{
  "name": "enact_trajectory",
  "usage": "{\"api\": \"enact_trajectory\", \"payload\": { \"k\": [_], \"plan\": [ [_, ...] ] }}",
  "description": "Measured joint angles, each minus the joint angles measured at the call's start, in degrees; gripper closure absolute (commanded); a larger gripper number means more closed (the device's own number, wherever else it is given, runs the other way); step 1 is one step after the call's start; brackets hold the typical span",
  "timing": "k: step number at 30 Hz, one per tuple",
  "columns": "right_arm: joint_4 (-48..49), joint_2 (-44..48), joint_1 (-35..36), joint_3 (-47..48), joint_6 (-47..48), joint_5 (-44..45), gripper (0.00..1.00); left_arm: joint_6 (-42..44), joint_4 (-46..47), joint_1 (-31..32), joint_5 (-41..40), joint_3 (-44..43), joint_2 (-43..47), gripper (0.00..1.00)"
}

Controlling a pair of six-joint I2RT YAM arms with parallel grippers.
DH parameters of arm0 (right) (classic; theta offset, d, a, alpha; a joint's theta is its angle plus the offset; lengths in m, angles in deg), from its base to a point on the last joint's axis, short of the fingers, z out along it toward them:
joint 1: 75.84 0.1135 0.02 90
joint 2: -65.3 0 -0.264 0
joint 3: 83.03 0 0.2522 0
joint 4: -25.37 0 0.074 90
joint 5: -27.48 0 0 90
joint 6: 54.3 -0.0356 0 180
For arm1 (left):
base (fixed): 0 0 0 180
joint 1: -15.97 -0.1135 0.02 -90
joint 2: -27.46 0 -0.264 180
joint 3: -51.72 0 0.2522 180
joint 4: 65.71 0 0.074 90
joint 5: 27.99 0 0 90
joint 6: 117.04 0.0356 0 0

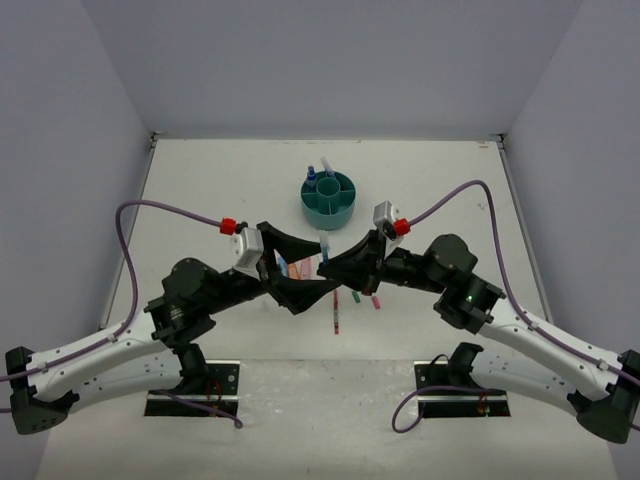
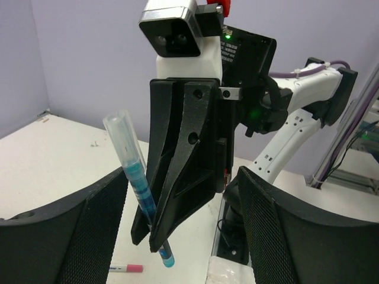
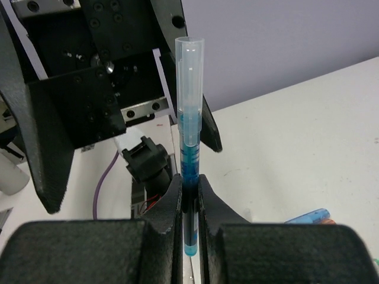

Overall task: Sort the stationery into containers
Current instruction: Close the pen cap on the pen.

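Note:
A blue pen with a clear cap point(image 3: 189, 118) stands upright, pinched low on its barrel by my right gripper point(image 3: 189, 198), which is shut on it. My left gripper point(image 2: 183, 180) is open wide, one mesh-padded finger on either side of the right gripper's fingers point(image 2: 177, 195) and the pen point(image 2: 133, 171), touching neither. From above, both grippers meet mid-table, left gripper point(image 1: 312, 276) and right gripper point(image 1: 330, 267), with the pen point(image 1: 323, 245) sticking up between them. The teal organiser point(image 1: 346, 211) sits just beyond and holds a few blue items.
Loose stationery lies under and near the grippers: a red-capped pen point(image 1: 337, 314), a green-capped pen point(image 1: 355, 296), a pink-capped pen point(image 2: 127, 268), pink and blue markers point(image 1: 292, 267), and a blue marker point(image 3: 308, 216). A white block point(image 2: 228, 273) by the left gripper is its own wrist camera.

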Motion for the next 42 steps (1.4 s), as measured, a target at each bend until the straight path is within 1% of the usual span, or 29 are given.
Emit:
{"api": "enact_trajectory", "payload": {
  "k": [5,10,12,16,18,20,25,26,28,30,33,35,37,39,40,42],
  "plan": [
    [0.05,1.90,-0.02,-0.86,1.57,-2.83,1.00,2.27,-4.16,0.00,1.80,-4.54,0.20,0.27],
    [0.13,3.14,-0.02,-1.61,2.68,-6.37,1.00,3.55,-6.73,0.00,1.82,-7.80,-0.30,0.29],
    [0.09,3.27,-0.02,-1.72,2.93,-7.29,1.00,3.72,-7.11,0.00,2.47,-8.80,-0.88,0.32],
    [0.08,3.42,-0.02,-1.77,3.25,-8.53,1.00,3.75,-7.53,0.00,4.41,-9.44,-2.10,0.42],
    [0.08,3.56,-0.02,-1.77,3.40,-9.41,1.00,3.64,-7.53,0.00,5.27,-9.44,-2.31,0.50],
    [0.06,3.56,-0.02,-1.77,3.73,-10.22,1.00,3.69,-7.40,0.00,6.27,-9.44,-2.31,0.52],
    [0.00,3.56,-0.04,-1.77,4.34,-12.66,1.00,3.59,-6.15,0.00,10.35,-9.44,-2.33,0.53],
    [0.01,3.56,-0.04,-1.77,4.40,-13.01,1.00,3.49,-5.65,0.00,11.09,-9.44,-2.33,0.54],
    [-0.05,3.56,-0.02,-1.77,4.50,-13.88,1.00,3.16,-4.75,0.00,12.35,-9.44,-2.40,0.62],
    [-0.19,3.56,-0.02,-1.77,4.79,-14.58,1.00,3.12,-3.93,0.00,13.18,-9.44,-2.62,0.64],
    [-0.63,3.56,-0.03,-1.77,5.27,-15.65,1.00,3.03,-3.11,-0.02,13.78,-9.44,-3.21,0.69],
    [-1.06,3.56,-0.03,-1.77,5.57,-15.94,1.00,2.96,-2.87,-0.02,13.89,-9.44,-3.44,0.70],
    [-1.33,3.59,-0.02,-1.77,5.75,-16.16,1.00,2.89,-2.75,-0.02,13.89,-9.44,-3.47,0.74],
    [-1.54,3.69,-0.02,-1.77,5.89,-16.36,1.00,2.71,-2.73,-0.01,13.88,-9.44,-3.47,0.76],
    [-1.65,3.79,-0.03,-1.77,5.91,-16.50,1.00,2.64,-2.74,-0.02,13.86,-9.44,-3.47,0.80],
    [-1.74,4.08,-0.03,-1.77,5.91,-16.68,1.00,2.49,-2.68,-0.02,13.77,-9.39,-3.46,0.82]
  ]
}}
